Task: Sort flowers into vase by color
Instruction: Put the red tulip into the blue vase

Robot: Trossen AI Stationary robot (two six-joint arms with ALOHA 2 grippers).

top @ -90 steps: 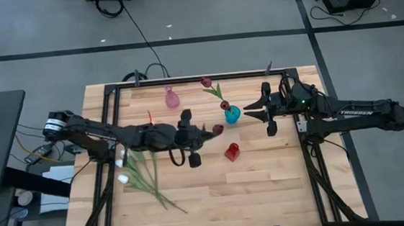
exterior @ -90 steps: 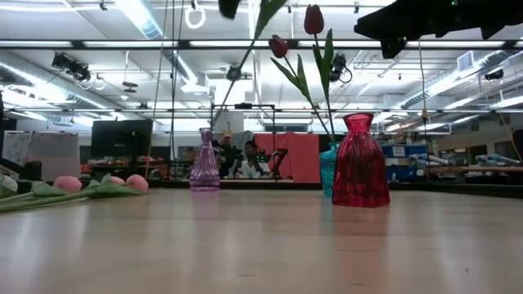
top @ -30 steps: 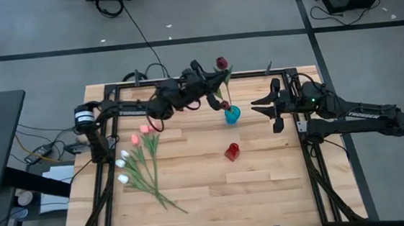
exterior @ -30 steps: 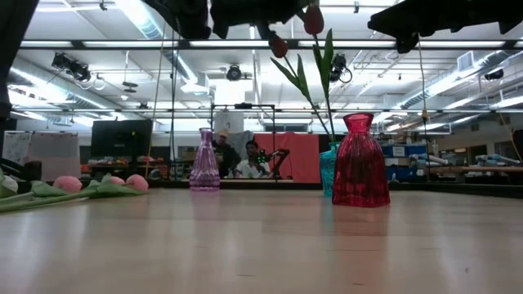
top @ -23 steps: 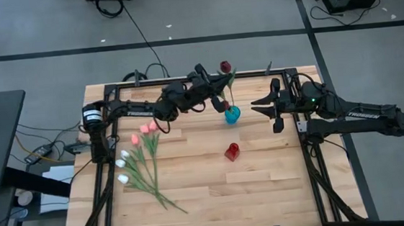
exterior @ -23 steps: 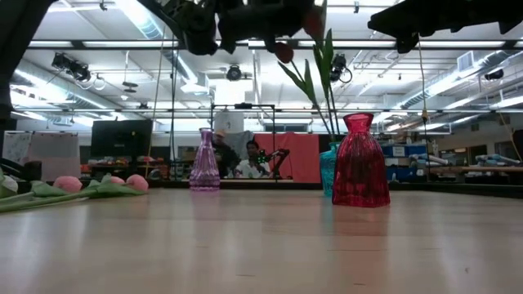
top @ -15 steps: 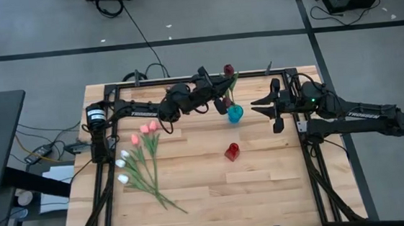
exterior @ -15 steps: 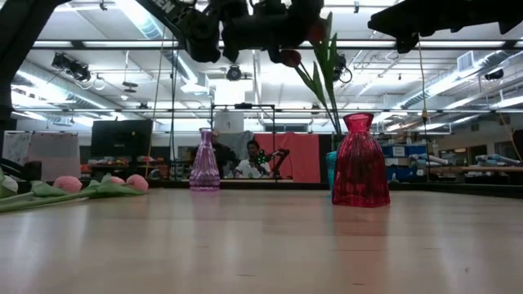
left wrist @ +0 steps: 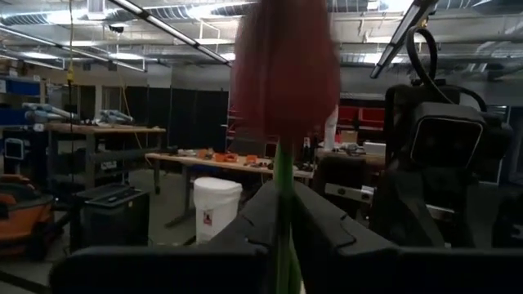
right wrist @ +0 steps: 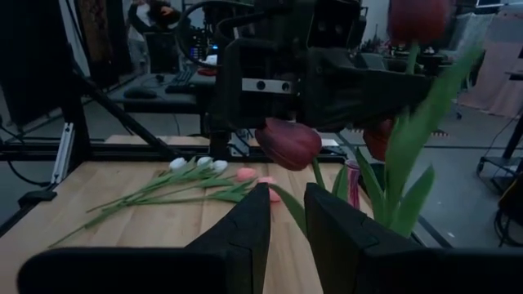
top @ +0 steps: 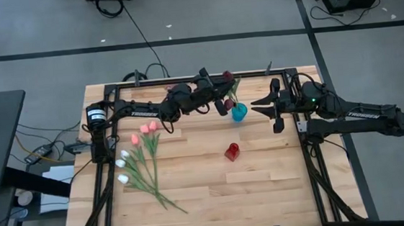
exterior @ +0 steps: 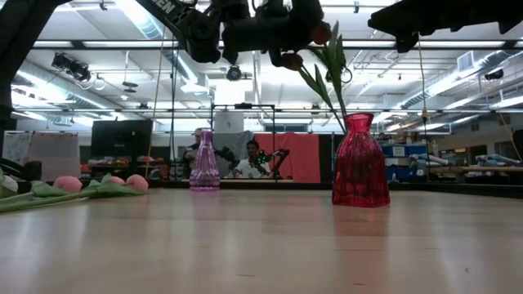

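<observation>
Wooden worktop (top: 266,187) fills the centre of the high view, on grey floor, with a dark frame along its edges.

Left fingers (top: 224,97) sit at the upper centre of the high view, just left of the blue vase (top: 239,112). In the left wrist view the two dark fingers (left wrist: 245,224) stand close on either side of a green stem, with a dark red tulip (left wrist: 284,69) directly above them; whether they grip the stem or have just let go cannot be told. In the low view this tulip (exterior: 321,33) and a second dark red tulip (exterior: 290,60) show at upper centre, their stems slanting down behind the red vase (exterior: 359,161).

Right fingers (top: 254,105) lie just right of the blue vase, at the upper right of the high view, pointing left. In the right wrist view its fingers (right wrist: 249,224) stand slightly apart with nothing between them.

Red vase (top: 232,152) stands at centre, well below the blue vase. A pink vase (exterior: 204,161) shows at centre left in the low view.

Pink tulips (top: 143,132) and white tulips (top: 123,166) lie flat at centre left of the high view, heads toward upper left, stems running to lower right.

People (exterior: 255,159) show in the room behind the worktop in the low view.
</observation>
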